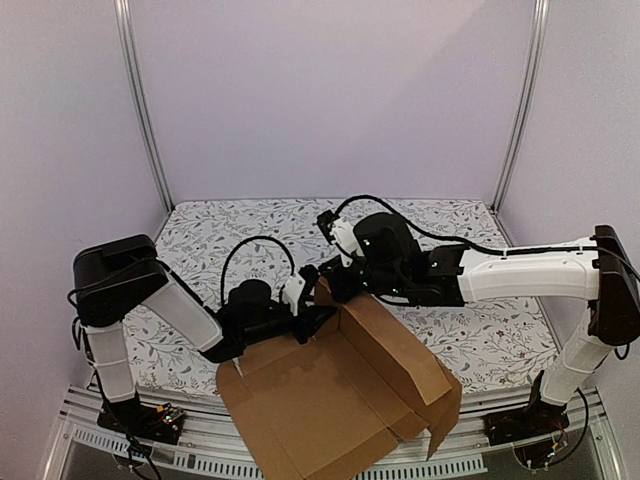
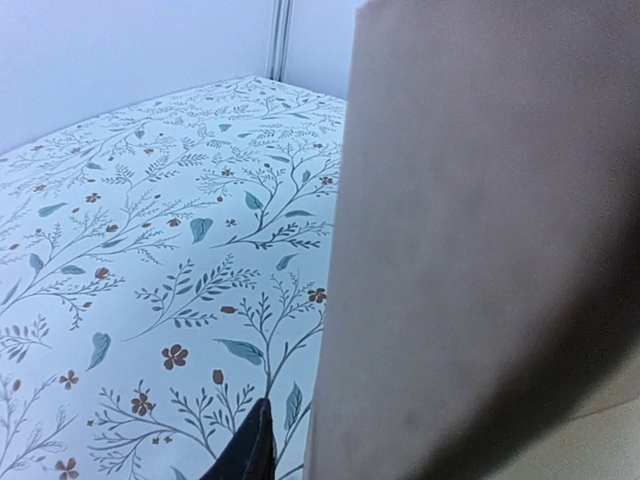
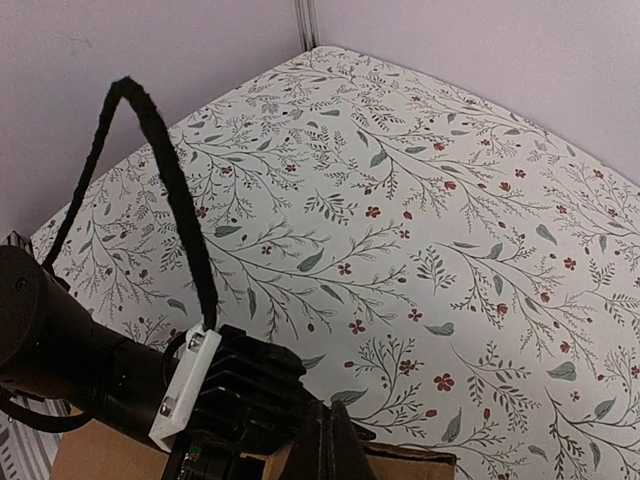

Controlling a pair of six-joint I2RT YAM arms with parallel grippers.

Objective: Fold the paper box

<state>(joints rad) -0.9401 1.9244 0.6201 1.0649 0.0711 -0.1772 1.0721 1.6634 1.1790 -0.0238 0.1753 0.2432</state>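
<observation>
Roughly noted paper box (image 1: 340, 400) at near edge of table (image 1: 470, 345), far wall raised, lying just nearward of both tools; found right gripper (image 1: 330, 290) closed tight at wall's top corner, left gripper (image 1: 308, 312) close beside, its opening unreadable.

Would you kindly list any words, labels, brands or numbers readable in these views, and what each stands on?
None readable: the paper box is plain brown cardboard, the tablecloth shows only a floral pattern, and the left arm and right arm show no legible markings.
</observation>
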